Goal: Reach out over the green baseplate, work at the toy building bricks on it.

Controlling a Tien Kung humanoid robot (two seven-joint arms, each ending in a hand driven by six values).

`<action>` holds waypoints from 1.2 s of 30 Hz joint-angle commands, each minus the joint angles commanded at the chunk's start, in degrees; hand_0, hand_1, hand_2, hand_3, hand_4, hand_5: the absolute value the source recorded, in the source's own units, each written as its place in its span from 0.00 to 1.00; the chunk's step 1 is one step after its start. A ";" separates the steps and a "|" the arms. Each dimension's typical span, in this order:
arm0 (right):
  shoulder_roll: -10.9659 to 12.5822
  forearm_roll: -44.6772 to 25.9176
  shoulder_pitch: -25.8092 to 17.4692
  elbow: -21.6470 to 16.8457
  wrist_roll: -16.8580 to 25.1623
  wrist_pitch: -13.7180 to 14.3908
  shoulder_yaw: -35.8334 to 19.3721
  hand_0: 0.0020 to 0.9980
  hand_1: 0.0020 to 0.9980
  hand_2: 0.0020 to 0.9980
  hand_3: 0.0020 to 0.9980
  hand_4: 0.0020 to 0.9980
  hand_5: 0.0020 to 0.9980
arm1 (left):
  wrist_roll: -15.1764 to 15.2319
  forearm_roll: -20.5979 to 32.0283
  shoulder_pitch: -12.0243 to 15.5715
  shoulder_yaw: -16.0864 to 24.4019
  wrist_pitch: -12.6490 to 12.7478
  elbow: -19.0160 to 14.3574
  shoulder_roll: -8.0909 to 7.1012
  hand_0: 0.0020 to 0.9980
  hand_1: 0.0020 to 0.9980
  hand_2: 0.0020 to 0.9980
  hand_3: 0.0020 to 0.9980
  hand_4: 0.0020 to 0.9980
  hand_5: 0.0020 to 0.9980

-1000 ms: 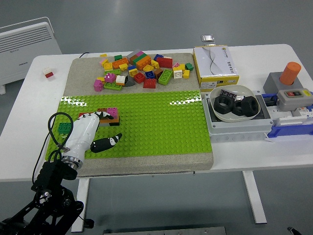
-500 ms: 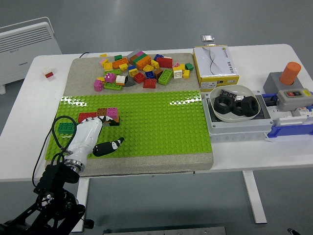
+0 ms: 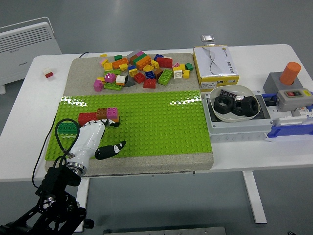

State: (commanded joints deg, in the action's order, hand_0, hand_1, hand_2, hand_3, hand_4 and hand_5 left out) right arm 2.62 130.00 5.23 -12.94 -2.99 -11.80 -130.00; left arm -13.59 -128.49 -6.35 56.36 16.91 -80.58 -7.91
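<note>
The green baseplate (image 3: 146, 125) lies on a grey mat in the middle of the table. On its left part stands a short row of bricks: red (image 3: 87, 118), brown and pink (image 3: 112, 113). A dark green brick (image 3: 67, 128) stands at the plate's left edge. My left hand (image 3: 100, 139), white with black fingers, is over the plate's near left corner, just in front of the row. Its fingers (image 3: 110, 150) are relaxed and hold nothing. A heap of loose coloured bricks (image 3: 139, 71) lies on the mat behind the plate.
A yellow and white box (image 3: 215, 66) stands at the back right. A grey tray holds a white bowl (image 3: 234, 103) with black nuts. An orange cylinder (image 3: 290, 73) and a button box are at the far right. A small red and white brick (image 3: 48, 73) lies at the far left.
My left hand has drawn back toward the near edge, off the row of bricks. The red, brown and pink row now shows more fully and stays on the plate.
</note>
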 joint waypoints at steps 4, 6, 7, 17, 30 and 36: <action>0.01 0.00 0.00 -0.26 -0.11 -0.09 0.00 0.68 0.64 0.70 0.70 0.69 0.97 | 0.01 -0.08 -0.17 0.30 -0.02 -0.08 0.21 0.88 0.81 0.76 0.68 0.83 0.36; -0.02 0.00 -0.02 -0.42 -0.15 -0.14 0.00 0.68 0.64 0.70 0.70 0.69 0.97 | 0.07 -0.14 -0.31 0.42 0.01 -0.22 0.28 0.88 0.81 0.76 0.68 0.82 0.36; -0.05 0.00 -0.05 -0.48 -0.17 -0.15 0.00 0.68 0.64 0.70 0.70 0.69 0.97 | 0.10 -0.15 -0.38 0.47 0.03 -0.29 0.29 0.88 0.81 0.76 0.68 0.82 0.36; -0.56 0.00 -0.10 -0.64 -0.04 0.04 0.00 0.68 0.64 0.70 0.70 0.69 0.97 | 1.63 0.08 -0.82 3.52 -0.21 -0.73 -0.24 0.88 0.81 0.76 0.67 0.83 0.35; -0.65 0.00 0.38 -0.89 -0.10 -0.09 0.00 0.68 0.64 0.70 0.70 0.70 0.97 | 4.94 -1.07 -1.13 15.56 -7.40 -2.59 -2.70 0.94 0.88 0.83 0.67 0.78 0.19; -0.58 0.00 0.60 -1.05 -0.15 -0.12 0.00 0.67 0.64 0.70 0.70 0.70 0.97 | 3.09 -1.51 -1.75 18.72 -14.22 -0.99 -4.42 0.97 0.91 0.87 0.64 0.69 0.12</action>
State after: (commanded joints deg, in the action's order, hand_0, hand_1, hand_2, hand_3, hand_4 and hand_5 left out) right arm 2.04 130.00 5.83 -13.98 -3.14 -11.92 -130.00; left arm -10.50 -130.00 -8.10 75.08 2.69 -81.57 -12.33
